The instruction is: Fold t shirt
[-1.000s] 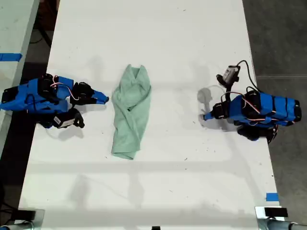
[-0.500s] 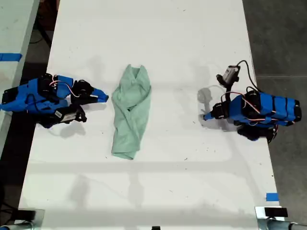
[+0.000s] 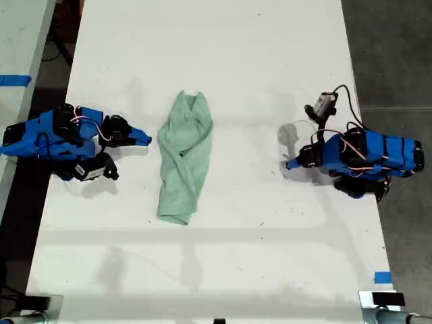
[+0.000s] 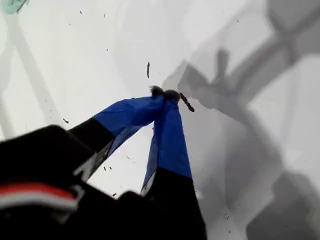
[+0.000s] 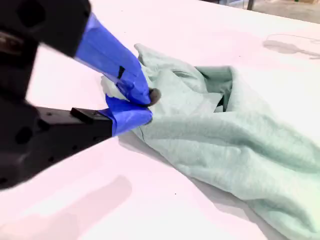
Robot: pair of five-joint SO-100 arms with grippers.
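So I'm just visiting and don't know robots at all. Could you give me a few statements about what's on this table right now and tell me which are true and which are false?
1. The t shirt is spread out flat with both sleeves showing. False: it lies bunched into a long wrinkled strip.
2. My second gripper sits right beside the shirt's edge. True.
3. My first gripper is holding a piece of the shirt. False: its jaws are closed on nothing, over bare white table, well away from the shirt.
4. The two arms are on opposite sides of the shirt in the exterior view. True.
5. The shirt hangs off the table's edge. False: it lies wholly on the tabletop.
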